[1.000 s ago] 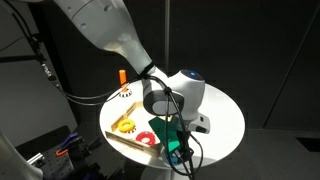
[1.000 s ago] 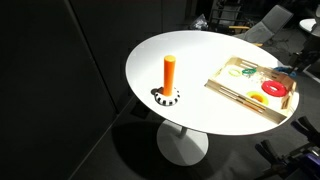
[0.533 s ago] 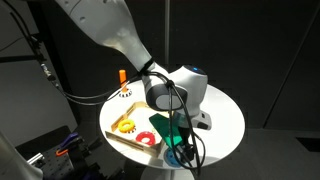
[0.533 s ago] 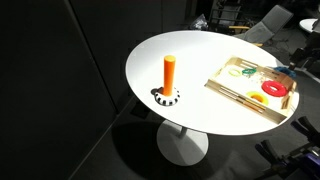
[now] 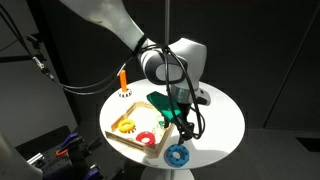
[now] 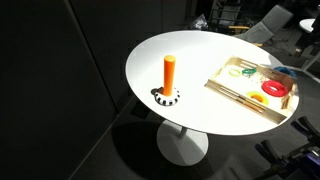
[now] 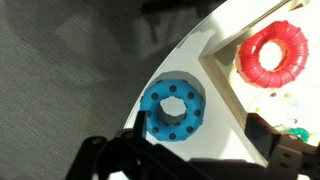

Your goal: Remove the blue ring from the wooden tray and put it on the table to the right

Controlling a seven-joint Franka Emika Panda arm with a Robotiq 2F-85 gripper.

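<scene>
Table (image 5: 225, 120) rim — blue ring (image 7: 172, 110) just beside wooden tray (image 7: 225, 90), near edge; end effector (image 5: 186, 130) above, seemingly released.

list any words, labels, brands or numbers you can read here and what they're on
None readable in any view.
The blue ring with holes, the red ring and the wooden tray show no print.
The base under the orange cylinder carries only a black-and-white pattern, no letters.
</scene>
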